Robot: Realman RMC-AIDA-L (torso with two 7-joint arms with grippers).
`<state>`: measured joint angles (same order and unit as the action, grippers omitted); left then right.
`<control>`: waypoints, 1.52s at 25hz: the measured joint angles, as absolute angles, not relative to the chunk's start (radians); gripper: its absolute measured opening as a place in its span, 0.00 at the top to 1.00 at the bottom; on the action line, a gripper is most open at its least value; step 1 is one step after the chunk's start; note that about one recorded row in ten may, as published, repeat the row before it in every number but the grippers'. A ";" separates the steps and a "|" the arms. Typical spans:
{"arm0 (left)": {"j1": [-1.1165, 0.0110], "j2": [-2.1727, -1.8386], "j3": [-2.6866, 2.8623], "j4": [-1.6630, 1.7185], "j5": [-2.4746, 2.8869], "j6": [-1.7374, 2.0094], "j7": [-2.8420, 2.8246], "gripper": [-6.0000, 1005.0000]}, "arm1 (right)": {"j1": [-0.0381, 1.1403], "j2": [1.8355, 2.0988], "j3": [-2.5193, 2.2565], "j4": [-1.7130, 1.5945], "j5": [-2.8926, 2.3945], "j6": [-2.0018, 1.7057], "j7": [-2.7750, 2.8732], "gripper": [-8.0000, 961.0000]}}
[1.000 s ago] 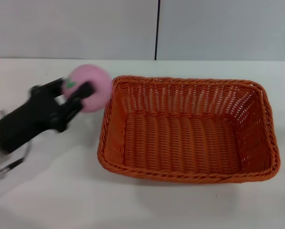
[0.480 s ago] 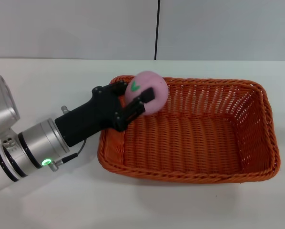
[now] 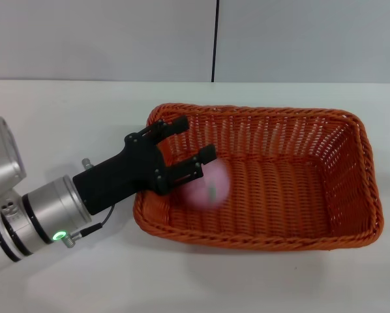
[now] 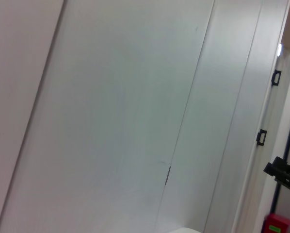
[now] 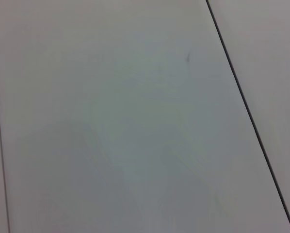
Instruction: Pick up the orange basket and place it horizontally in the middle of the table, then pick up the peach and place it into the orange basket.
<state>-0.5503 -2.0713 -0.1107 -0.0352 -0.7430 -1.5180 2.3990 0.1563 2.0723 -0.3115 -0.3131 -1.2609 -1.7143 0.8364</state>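
Observation:
In the head view the orange basket (image 3: 260, 179) lies lengthwise on the white table (image 3: 64, 111), right of centre. My left gripper (image 3: 190, 140) hangs over the basket's left rim with its black fingers spread open. The pink peach (image 3: 207, 187) is a blurred ball just below the fingertips, inside the basket at its left end, free of the fingers. My right gripper is out of view. Both wrist views show mostly wall panels.
A pale wall with a dark vertical seam (image 3: 214, 40) runs behind the table's far edge. The left arm's silver wrist (image 3: 32, 212) crosses the table at the lower left.
The left gripper carried the peach rightward over the basket's left rim, then opened. The peach has dropped out of the fingers into the basket.

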 joint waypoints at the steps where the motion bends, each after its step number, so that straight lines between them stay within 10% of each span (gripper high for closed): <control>1: -0.538 -2.068 -0.117 -0.036 -0.740 -1.522 2.399 0.37 | 0.156 2.072 -0.310 -0.314 -1.261 -1.714 0.836 0.33; 2: -0.521 -2.065 -0.121 -0.030 -0.739 -1.537 2.399 0.19 | 0.156 2.071 -0.301 -0.315 -1.261 -1.713 0.836 0.33; 22: -0.199 -2.070 -0.764 -0.067 -0.749 -1.555 2.783 0.19 | 0.183 2.075 -0.005 -0.171 -1.261 -1.624 0.705 0.33; 38: -0.167 -2.072 -0.783 -0.080 -0.749 -1.542 2.860 0.19 | 0.188 2.075 -0.001 -0.139 -1.261 -1.598 0.702 0.33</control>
<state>-0.1672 -2.0725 -0.7827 -0.0796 -0.7485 -1.5424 2.8597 0.1883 2.0755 -0.0014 -0.1385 -1.2609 -1.5982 0.7023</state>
